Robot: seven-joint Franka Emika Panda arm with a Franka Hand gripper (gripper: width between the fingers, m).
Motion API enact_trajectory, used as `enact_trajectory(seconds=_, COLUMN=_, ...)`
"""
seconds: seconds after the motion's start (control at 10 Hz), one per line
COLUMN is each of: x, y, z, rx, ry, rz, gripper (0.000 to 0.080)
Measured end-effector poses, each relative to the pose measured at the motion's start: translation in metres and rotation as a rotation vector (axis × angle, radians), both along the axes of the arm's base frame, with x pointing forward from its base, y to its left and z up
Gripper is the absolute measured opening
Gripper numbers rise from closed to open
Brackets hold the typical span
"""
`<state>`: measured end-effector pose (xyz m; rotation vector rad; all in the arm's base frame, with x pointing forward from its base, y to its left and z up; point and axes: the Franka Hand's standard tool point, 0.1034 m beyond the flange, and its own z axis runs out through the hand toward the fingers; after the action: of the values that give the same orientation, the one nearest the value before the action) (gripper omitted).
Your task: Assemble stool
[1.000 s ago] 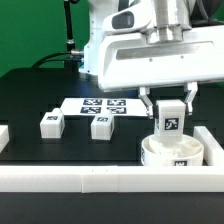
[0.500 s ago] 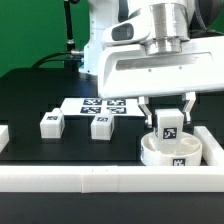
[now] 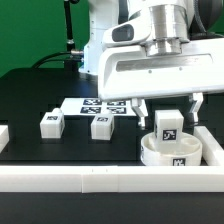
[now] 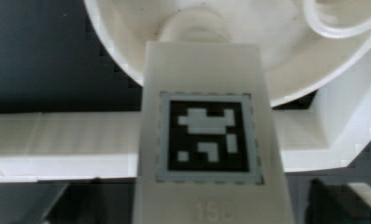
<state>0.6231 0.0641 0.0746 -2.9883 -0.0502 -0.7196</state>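
End effector point(image 3: 168, 110) wide around upright leg point(image 3: 168, 126)

In the lower right of the exterior view the seat point(image 3: 172, 152) sits tucked into the corner of the front rail point(image 3: 90, 178) and the side rail point(image 3: 211, 146). The upright leg point(image 3: 168, 125) stands on its middle, so the open approach there is from above. The gripper point(image 3: 168, 110) straddles that leg with fingers spread, a dark gap on each side (narrow, neither finger touching). Across the left half the black table point(image 3: 25, 95) lies open, broken by a loose leg point(image 3: 51, 124), a second loose leg point(image 3: 101, 126) with a passable gap between them, and the flat marker board point(image 3: 100, 104) just behind.
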Motion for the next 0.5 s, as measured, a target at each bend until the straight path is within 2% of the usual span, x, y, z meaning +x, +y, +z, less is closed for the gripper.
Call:
enact_trajectory(seconds=0.1, x=0.002, y=-0.001, z=0.005, rx=0.0, ry=0.0, rz=0.0, gripper=0.0627)
enact_trajectory(seconds=0.5, x=0.007, y=-0.005, z=0.024, rx=-0.002, ry=0.004, rz=0.003, gripper=0.0649)
